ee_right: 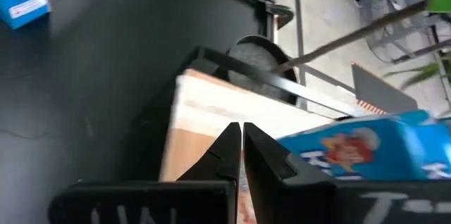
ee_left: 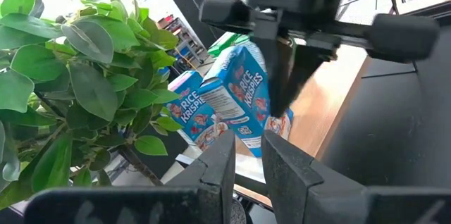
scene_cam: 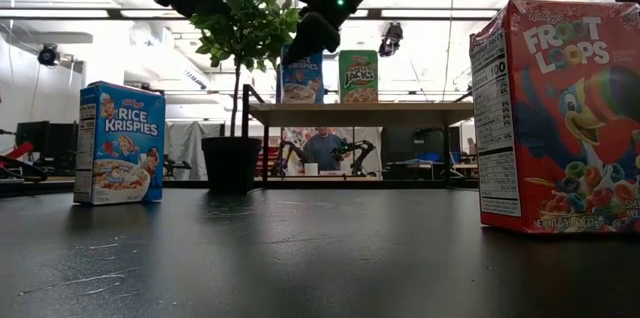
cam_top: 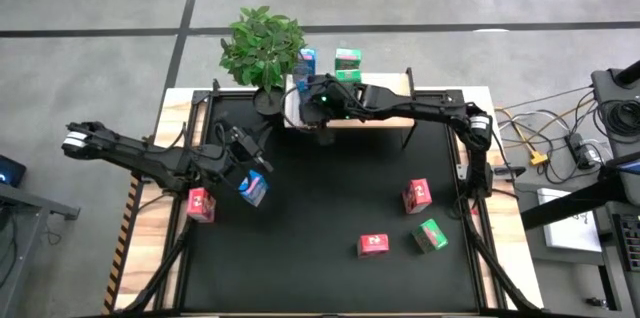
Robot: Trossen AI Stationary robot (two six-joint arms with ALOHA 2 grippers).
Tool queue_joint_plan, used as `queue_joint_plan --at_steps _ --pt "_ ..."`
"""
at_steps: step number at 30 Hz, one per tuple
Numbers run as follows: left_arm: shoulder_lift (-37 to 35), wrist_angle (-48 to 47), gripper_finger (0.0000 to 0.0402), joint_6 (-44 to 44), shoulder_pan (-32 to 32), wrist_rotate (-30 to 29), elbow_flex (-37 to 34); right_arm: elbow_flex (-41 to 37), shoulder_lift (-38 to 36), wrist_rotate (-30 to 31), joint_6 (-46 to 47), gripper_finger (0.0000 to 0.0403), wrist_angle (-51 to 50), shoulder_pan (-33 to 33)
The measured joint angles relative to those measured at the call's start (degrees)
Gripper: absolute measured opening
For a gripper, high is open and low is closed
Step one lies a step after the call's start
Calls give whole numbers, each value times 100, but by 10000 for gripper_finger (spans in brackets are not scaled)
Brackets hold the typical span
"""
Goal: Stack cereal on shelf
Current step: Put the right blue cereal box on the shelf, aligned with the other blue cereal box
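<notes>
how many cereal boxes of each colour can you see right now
blue boxes: 3, two at the shelf, one on the table
green boxes: 3, two on the shelf, one on the table
red boxes: 3, all on the table
total: 9 in view

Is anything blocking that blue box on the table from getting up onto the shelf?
Partly. The blue box stands beside the left gripper. Between it and the shelf reaches the right arm, its gripper over the shelf's plant-side end. The potted plant crowds that corner too. The table between is bare.
</notes>
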Motion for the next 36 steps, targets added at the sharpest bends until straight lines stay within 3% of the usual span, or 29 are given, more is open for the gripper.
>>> queue_joint_plan --at_steps 18,26,36 --pt "0 -44 54 79 0 4 0 -1056 34 840 -385 9 1342 96" --pt "0 -44 54 109 0 2 -2 -1078 34 817 -349 9 1578 57" --pt "0 -44 54 129 0 2 -4 -1078 36 1209 13 9 1885 -20"
